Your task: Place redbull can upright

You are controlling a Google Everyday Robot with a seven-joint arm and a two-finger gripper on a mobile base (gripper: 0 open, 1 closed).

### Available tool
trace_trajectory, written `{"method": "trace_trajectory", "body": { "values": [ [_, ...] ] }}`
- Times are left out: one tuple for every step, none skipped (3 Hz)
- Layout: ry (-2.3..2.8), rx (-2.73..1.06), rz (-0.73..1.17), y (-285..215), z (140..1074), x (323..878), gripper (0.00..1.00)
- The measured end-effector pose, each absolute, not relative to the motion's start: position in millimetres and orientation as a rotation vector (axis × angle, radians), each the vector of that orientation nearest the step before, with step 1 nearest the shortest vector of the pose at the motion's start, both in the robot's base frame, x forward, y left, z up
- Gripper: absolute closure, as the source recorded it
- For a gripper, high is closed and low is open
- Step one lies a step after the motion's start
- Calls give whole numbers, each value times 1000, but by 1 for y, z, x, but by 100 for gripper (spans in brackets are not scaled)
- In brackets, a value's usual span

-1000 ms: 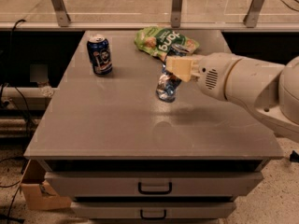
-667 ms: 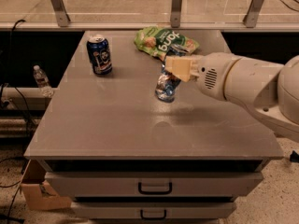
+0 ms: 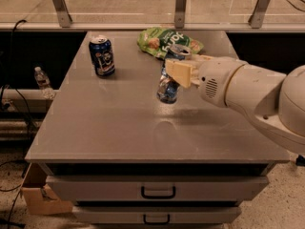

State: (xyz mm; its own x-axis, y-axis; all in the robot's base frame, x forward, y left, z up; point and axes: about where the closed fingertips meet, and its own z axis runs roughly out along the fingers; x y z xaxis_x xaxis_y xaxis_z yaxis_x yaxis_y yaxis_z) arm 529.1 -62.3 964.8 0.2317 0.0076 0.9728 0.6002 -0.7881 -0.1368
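Observation:
The redbull can point(image 3: 167, 88) is a slim silver-and-light-blue can with its shiny top point(image 3: 178, 51) pointing up and to the right. It hangs tilted a little above the grey table point(image 3: 109, 128), near the middle, with its reflection below it. My gripper point(image 3: 178, 73) comes in from the right on a big white arm point(image 3: 248, 92). Its tan fingers point(image 3: 183, 73) are shut on the can's upper half and hide that part.
A wider dark-blue can point(image 3: 102, 55) stands upright at the table's back left. A green snack bag point(image 3: 167, 41) lies at the back, just behind my gripper. A small water bottle point(image 3: 43, 82) stands off the table to the left. Drawers point(image 3: 157, 191) sit below the front edge.
The can and my gripper have turned a little, tipping the can more upright. A small water bottle has come into view left of the table.

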Motion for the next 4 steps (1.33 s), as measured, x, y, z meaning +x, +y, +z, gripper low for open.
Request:
{"method": "trace_trajectory", "body": {
  "values": [
    [-643, -2019, -1642, -58, 959, 525, 100],
    [-731, -2032, -1681, -52, 952, 520, 100],
    [-769, -2017, -1708, -47, 944, 516, 100],
    [-795, -1977, -1735, -42, 932, 513, 100]
  ]
}}
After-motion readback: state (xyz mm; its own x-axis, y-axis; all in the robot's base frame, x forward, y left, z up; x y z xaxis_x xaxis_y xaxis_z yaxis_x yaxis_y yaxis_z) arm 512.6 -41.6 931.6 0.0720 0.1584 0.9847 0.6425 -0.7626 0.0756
